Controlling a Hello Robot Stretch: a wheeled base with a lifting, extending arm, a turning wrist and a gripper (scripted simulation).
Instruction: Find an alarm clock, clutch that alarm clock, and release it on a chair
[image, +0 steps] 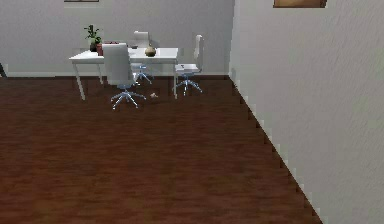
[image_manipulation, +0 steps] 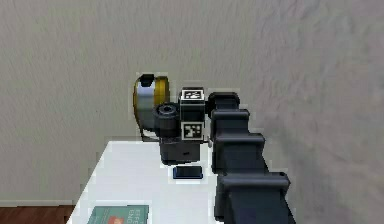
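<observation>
Chairs (image: 122, 66) in forward view, end effector (image_manipulation: 152, 120) holding alarm clock (image_manipulation: 146, 96)

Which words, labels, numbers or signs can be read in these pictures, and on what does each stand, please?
No word or number can be read in either view.
White squares: black patterned marks, no letters.
Teal flat item on the white table: a reddish mark, too blurred to read.
Round yellow-rimmed thing: no digits can be made out.
Wall picture: no text can be made out.
</observation>
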